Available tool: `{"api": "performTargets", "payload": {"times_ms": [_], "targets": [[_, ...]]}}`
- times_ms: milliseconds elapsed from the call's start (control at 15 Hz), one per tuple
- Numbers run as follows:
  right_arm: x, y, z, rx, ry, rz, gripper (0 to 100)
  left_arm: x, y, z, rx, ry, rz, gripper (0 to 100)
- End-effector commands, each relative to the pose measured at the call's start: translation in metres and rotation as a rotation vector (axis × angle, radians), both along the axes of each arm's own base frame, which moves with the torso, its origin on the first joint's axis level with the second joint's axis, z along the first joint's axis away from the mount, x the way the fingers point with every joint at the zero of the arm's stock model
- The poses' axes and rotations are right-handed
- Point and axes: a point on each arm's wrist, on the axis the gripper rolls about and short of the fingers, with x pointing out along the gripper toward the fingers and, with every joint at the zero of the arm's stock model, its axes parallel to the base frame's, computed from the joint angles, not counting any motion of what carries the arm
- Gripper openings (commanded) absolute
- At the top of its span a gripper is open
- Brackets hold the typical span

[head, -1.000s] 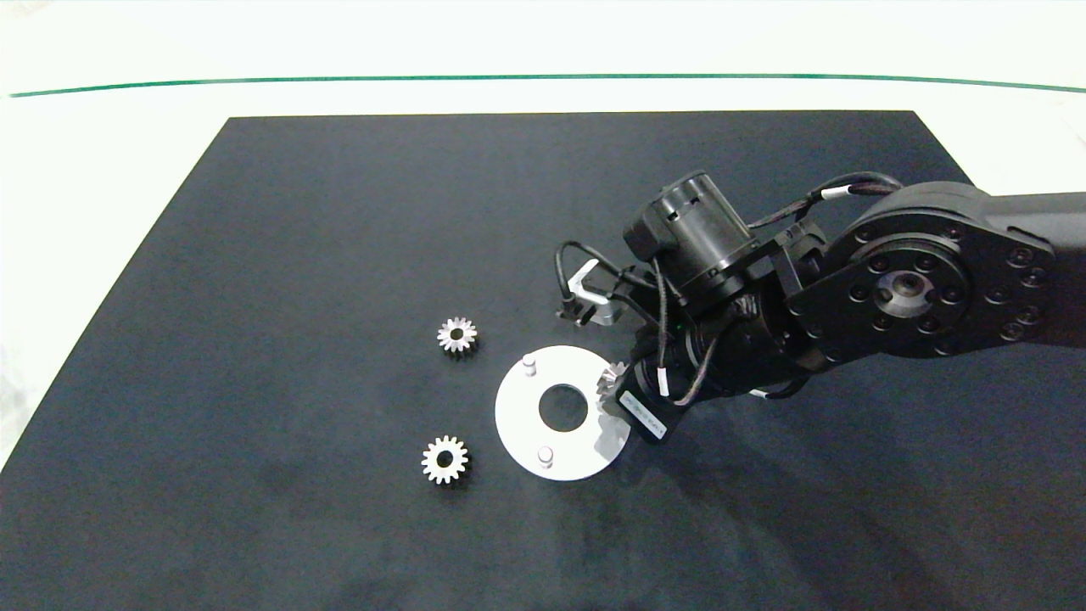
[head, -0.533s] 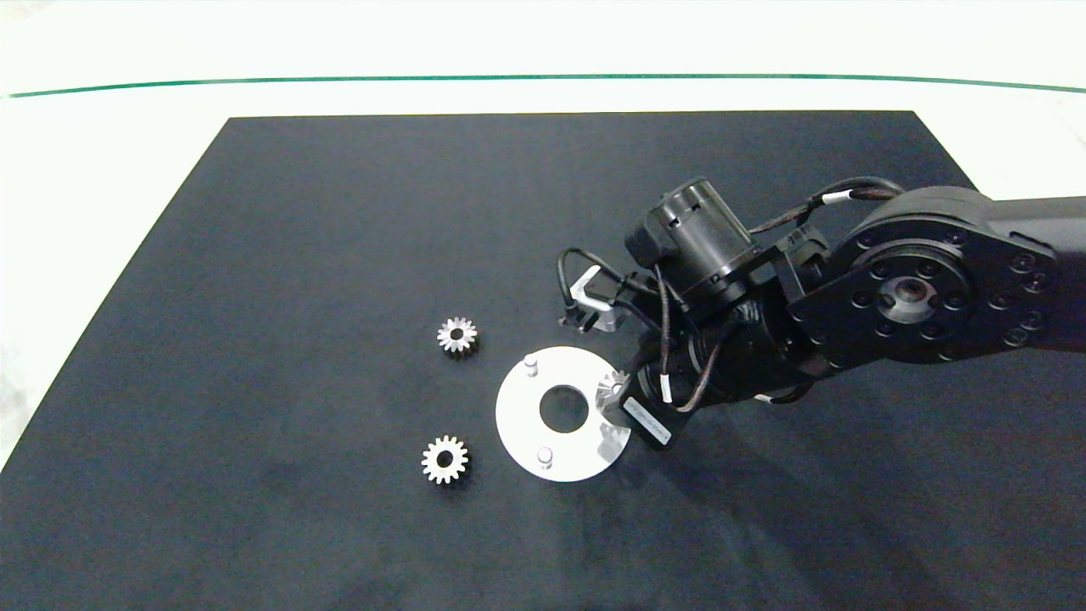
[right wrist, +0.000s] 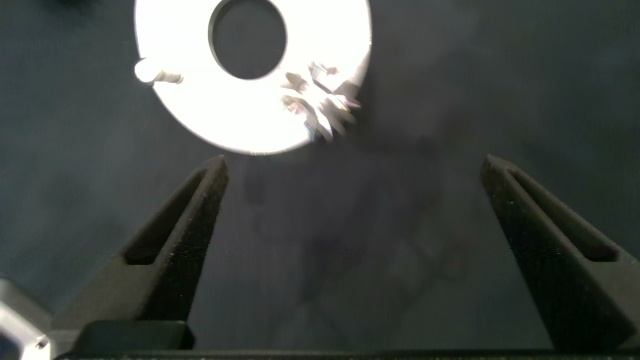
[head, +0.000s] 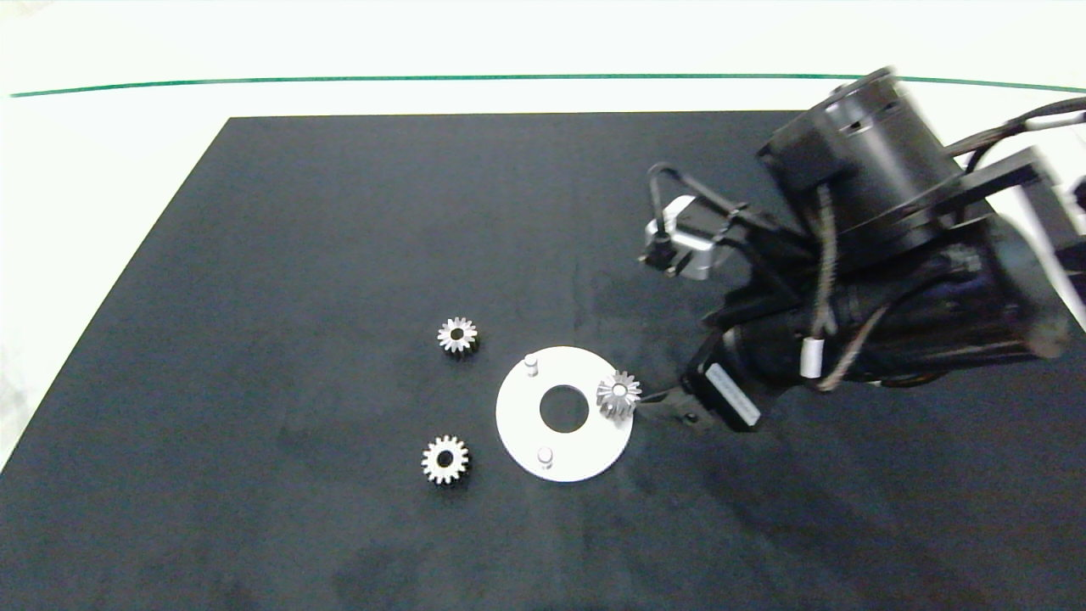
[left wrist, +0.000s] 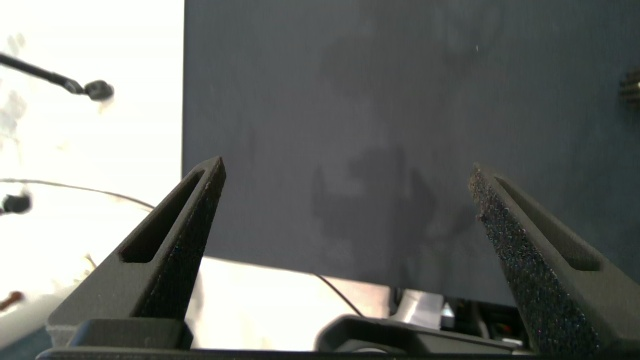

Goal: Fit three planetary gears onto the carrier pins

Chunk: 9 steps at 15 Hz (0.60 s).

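The white disc [head: 519,417] lies on the dark mat with two bare carrier pins, one at the far side [head: 531,363] and one at the near side [head: 545,456]. One planetary gear [head: 618,395] sits over the pin at the disc's right rim. Two more gears lie loose on the mat left of the disc, one farther back [head: 457,335] and one nearer [head: 445,460]. My right gripper [head: 666,404] is open, just right of the seated gear and apart from it. The right wrist view shows that gripper [right wrist: 355,170] open, short of the disc [right wrist: 195,112] and gear [right wrist: 320,98]. My left gripper [left wrist: 345,175] is open over the mat's edge.
The dark mat [head: 339,212] covers most of the white table. A green line [head: 339,81] runs across the far side. My right arm's bulk [head: 874,255] hangs over the mat's right part. The left arm is out of the head view.
My right gripper has let go of the gear on the right pin and drawn back to the right and upward. The gear now shows fully on the disc.
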Motion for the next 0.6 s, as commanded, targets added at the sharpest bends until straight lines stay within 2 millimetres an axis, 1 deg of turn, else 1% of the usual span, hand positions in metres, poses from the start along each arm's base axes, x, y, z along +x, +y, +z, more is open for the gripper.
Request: {"api": "performTargets", "payload": {"times_ms": [67,133,200,333,400,467,600], "targets": [[-0.092,-0.11,0.049,0.169,-0.19,-0.129,100,0.038,0.004,0.015,-0.003,0.07,-0.106,100],[-0.113,-0.132,0.05,0.212,-0.225,-0.188,100,0.047,0.002,0.013,-0.005,0.098,-0.169,100],[-0.13,-0.148,0.048,0.242,-0.252,-0.232,100,0.057,-0.002,0.011,-0.006,0.131,-0.237,100],[-0.159,-0.171,0.042,0.27,-0.31,-0.305,100,0.072,-0.011,0.008,-0.004,0.175,-0.332,100],[-0.171,-0.178,0.039,0.284,-0.335,-0.315,100,0.08,-0.017,0.005,-0.003,0.204,-0.386,100],[-0.18,-0.182,0.039,0.298,-0.355,-0.315,100,0.088,-0.02,0.002,0.001,0.229,-0.396,100],[-0.191,-0.187,0.04,0.318,-0.383,-0.313,100,0.104,-0.031,-0.003,-0.001,0.271,-0.432,100]]}}
